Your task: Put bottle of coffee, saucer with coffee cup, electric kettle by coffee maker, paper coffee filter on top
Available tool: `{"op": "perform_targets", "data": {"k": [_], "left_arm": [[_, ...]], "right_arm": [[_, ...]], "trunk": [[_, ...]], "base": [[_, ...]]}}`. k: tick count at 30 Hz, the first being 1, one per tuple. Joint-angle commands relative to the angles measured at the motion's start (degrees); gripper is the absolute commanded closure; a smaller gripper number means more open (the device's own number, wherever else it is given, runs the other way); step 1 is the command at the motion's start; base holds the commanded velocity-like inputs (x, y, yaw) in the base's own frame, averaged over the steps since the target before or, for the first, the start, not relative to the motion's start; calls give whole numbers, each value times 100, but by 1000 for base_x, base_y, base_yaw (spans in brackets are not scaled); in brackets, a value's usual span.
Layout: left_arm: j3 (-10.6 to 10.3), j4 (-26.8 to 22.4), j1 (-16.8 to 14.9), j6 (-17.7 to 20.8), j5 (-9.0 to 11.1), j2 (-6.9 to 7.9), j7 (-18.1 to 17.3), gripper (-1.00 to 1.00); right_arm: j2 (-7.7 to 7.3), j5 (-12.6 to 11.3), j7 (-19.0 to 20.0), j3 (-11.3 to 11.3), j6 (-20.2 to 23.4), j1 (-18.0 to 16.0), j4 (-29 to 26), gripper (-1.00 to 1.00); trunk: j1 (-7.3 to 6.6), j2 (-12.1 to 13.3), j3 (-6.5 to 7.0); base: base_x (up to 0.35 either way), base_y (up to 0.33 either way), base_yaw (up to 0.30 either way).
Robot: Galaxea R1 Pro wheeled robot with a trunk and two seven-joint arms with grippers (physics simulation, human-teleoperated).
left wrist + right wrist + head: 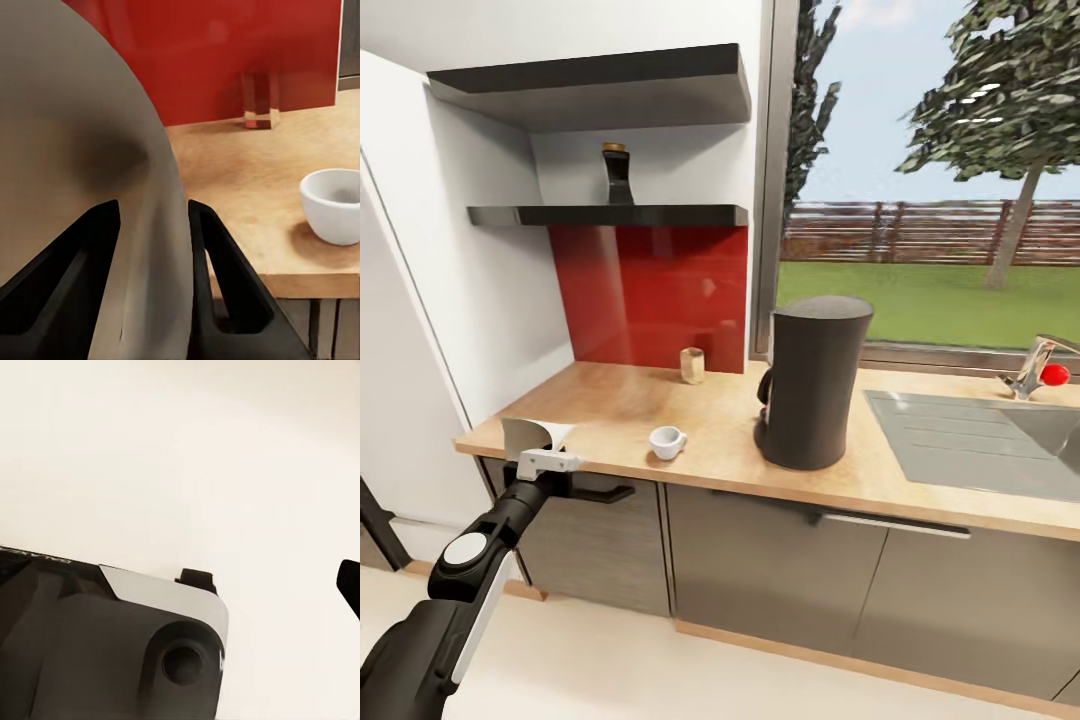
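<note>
Gripping a paper coffee filter [532, 436], left gripper [546, 462] hovers at countertop [730, 455] edge near coffee cup [667, 441]; right gripper's state unclear.

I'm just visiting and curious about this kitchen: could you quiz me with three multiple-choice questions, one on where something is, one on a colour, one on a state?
1. Where is the coffee cup?
A. on the countertop, left of the coffee maker
B. in the sink
C. on the shelf

2. What colour is the wall panel behind the counter?
A. blue
B. red
C. green

3. What is the left gripper doing?
A. hanging open
B. holding the cup
C. holding a paper coffee filter

Answers: 1 A, the head view shows it there. 2 B, the panel is glossy red. 3 C, the left wrist view shows the fingers either side of the filter.
</note>
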Motion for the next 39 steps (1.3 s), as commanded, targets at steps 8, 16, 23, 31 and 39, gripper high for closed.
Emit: {"op": "perform_targets", "data": {"k": [8, 16, 23, 31, 39], "left_arm": [[9, -6, -3, 28, -23, -1, -40, 100], [9, -6, -3, 28, -21, -1, -40, 100], [9, -6, -3, 28, -20, -1, -40, 100], [9, -6, -3, 28, -18, -1, -40, 100], [9, -6, -3, 28, -20, -1, -40, 100]], "right_arm": [[-2, 1, -1, 13, -16, -3, -1, -100], [-2, 1, 7, 13, -16, -3, 4, -100], [-2, 1, 8, 13, -16, -3, 2, -100], [-2, 1, 8, 13, -16, -3, 1, -100], [-2, 1, 5, 13, -17, -3, -1, -100]], "trunk": [[0, -5, -7], [0, -5, -7], [0, -5, -7], [0, -5, -7], [0, -5, -7]], "base": [[0, 208, -116], [0, 18, -269], [0, 2, -281], [0, 40, -226], [0, 270, -26]]}}
